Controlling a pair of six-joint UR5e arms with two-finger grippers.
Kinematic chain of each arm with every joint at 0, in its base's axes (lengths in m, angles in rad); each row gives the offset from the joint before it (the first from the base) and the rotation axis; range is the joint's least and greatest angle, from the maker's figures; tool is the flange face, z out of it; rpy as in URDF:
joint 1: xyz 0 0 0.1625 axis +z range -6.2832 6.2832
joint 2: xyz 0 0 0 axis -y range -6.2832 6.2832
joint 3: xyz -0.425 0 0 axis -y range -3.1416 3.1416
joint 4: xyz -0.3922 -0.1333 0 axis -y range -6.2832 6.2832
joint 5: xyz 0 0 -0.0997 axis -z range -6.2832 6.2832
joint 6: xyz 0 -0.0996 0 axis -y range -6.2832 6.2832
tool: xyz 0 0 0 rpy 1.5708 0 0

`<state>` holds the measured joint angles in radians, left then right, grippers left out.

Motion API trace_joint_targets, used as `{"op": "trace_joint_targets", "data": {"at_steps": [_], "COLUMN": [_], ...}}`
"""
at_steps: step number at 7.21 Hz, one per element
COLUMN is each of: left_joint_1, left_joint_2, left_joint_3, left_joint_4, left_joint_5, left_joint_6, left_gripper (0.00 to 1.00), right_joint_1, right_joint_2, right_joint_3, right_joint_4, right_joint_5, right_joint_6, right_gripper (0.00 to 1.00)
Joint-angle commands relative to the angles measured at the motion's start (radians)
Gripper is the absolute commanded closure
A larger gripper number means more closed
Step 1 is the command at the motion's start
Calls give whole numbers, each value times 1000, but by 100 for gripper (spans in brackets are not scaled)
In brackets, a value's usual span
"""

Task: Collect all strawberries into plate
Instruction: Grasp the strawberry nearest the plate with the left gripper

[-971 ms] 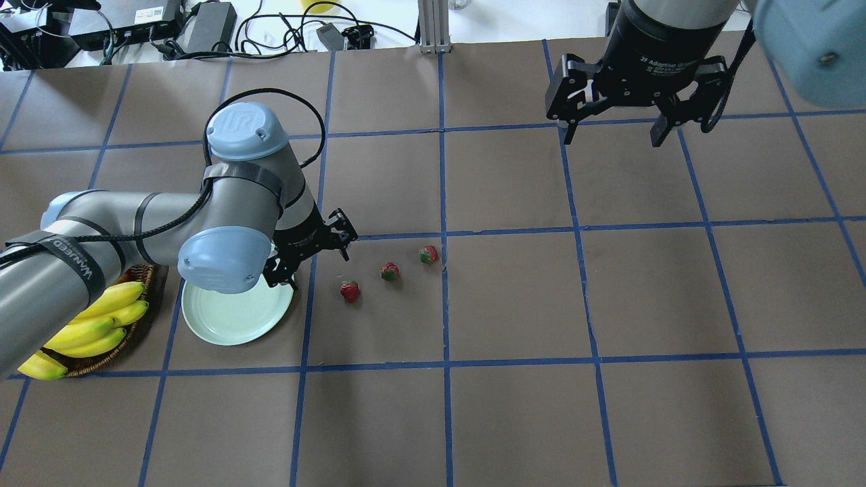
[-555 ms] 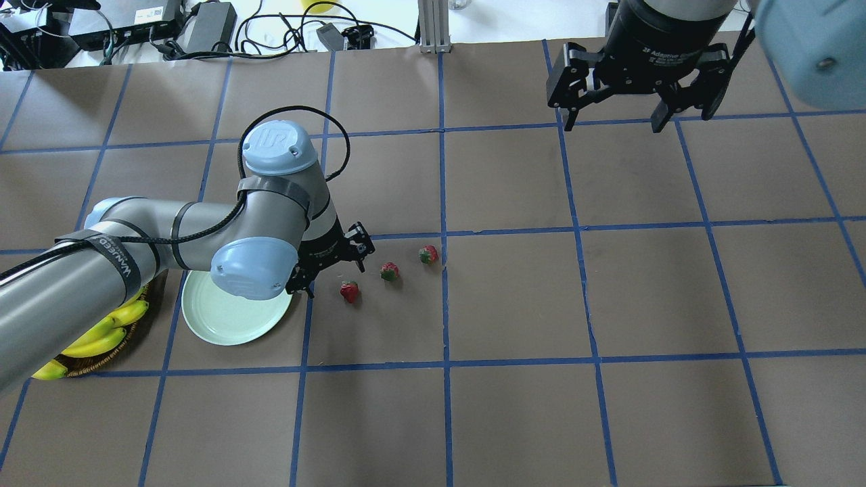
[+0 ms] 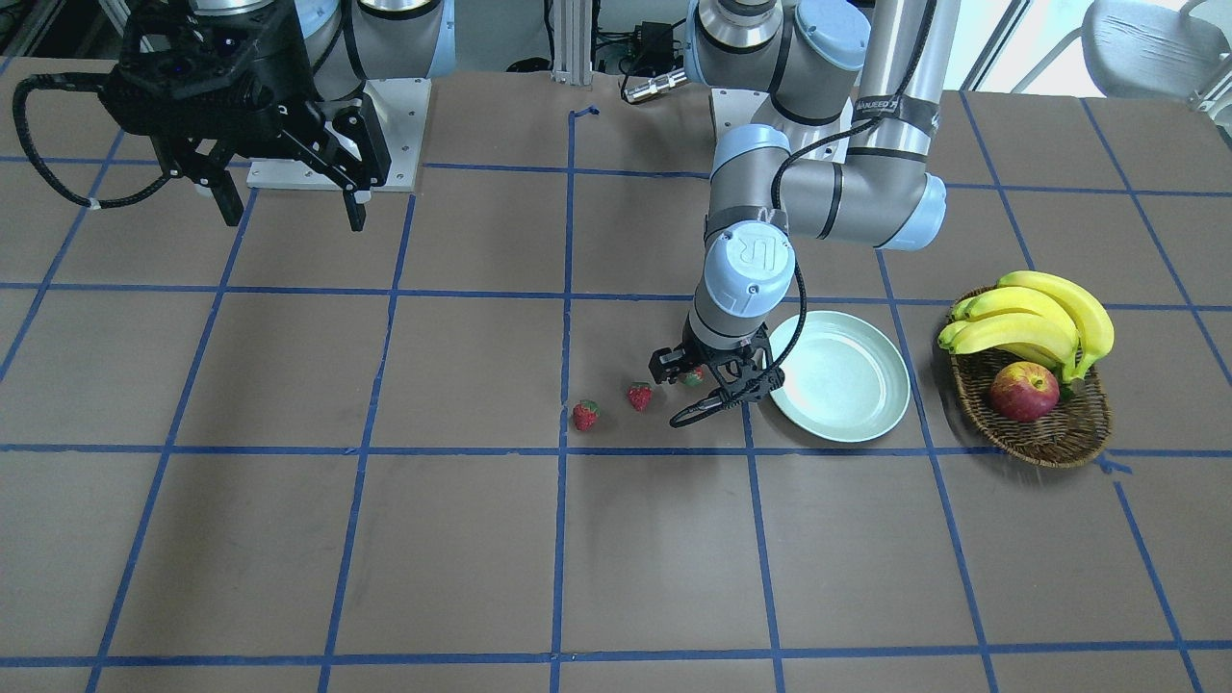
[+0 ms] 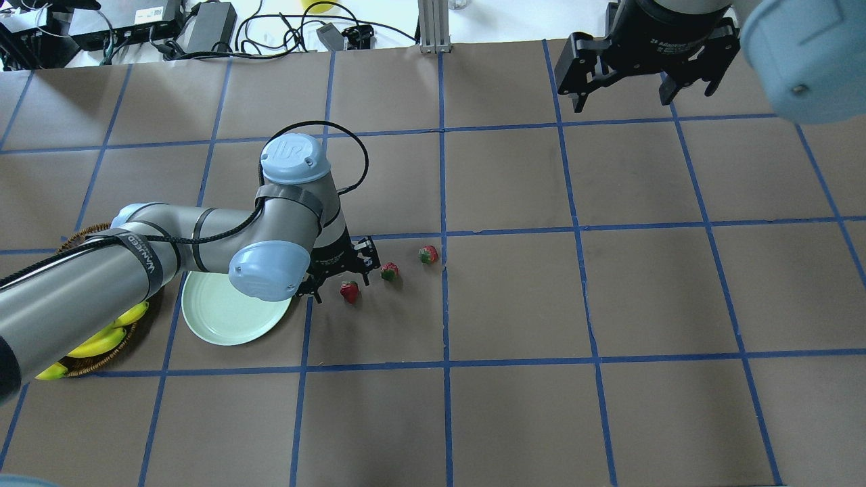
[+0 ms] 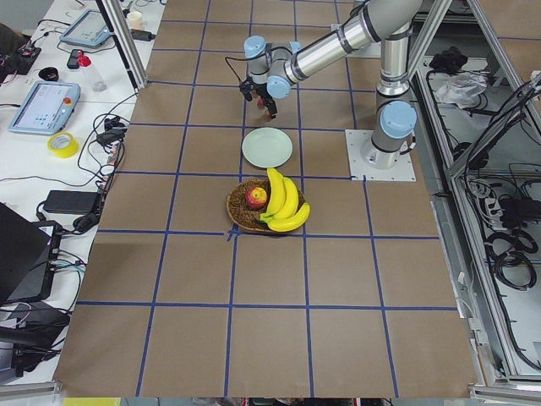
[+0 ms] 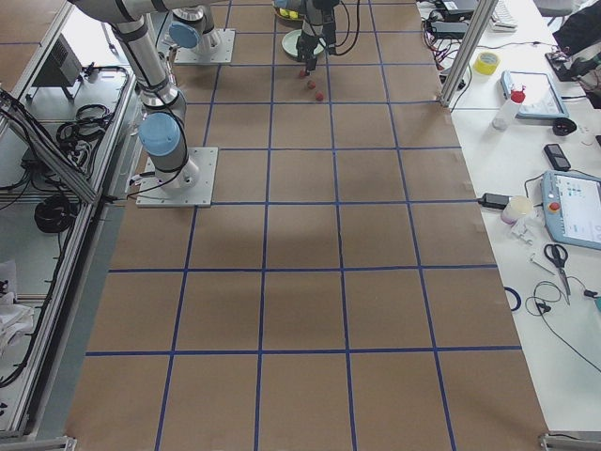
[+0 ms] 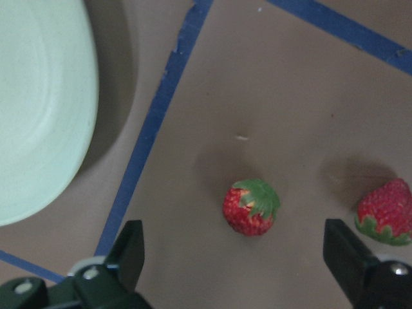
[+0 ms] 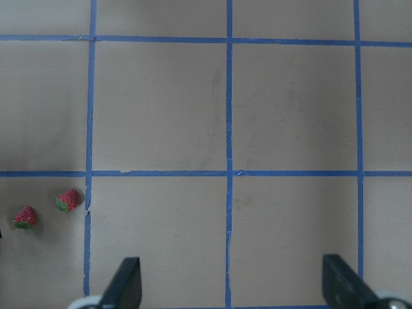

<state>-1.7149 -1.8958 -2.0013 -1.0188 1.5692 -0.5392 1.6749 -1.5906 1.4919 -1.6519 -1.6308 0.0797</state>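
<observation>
**Overhead view, read left to right.** A round, shallow, pale mint-green plate (image 4: 203,328) is set on the brown, blue-taped desk (image 4: 514,406). None of the three small red, green-capped strawberries is yet in it. The left claw (image 4: 342,277) is held low just beside the plate's rim, spread wide and empty. The nearest strawberry (image 4: 349,291) lies on the desk under the gap between its fingers. The middle strawberry (image 4: 389,271) is set just beside the outer finger, and the farthest strawberry (image 4: 427,254) lies near it. The right claw (image 4: 624,101) is held well apart over the far desk, spread wide and empty. An off-centre closure is judged the main hazard, since the small rounded berry may be pushed aside or squeezed out. On descent the middle strawberry may be knocked by the outer finger, and the plate nudged by the inner one.
</observation>
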Motion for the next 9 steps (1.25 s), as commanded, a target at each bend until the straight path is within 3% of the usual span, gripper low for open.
{"op": "trace_joint_targets", "data": {"at_steps": [1,3,7,9], "left_joint_1": [0,0,3,23], "left_joint_2": [-25,-26,9,37], "left_joint_3": [1,15,47,105], "left_joint_4": [2,2,2,-70], "left_joint_5": [-1,-1,-8,97], "left_joint_6": [1,7,50,88], "left_gripper": [21,98,100,100], "right_joint_1": [-1,-1,-3,-1], "right_joint_2": [0,0,1,0], "right_joint_3": [-1,-1,1,-1], "right_joint_4": [38,47,49,49], "right_joint_5": [3,8,3,6], "right_joint_6": [-3,-4,-4,-5], "right_gripper": [0,0,0,0]}}
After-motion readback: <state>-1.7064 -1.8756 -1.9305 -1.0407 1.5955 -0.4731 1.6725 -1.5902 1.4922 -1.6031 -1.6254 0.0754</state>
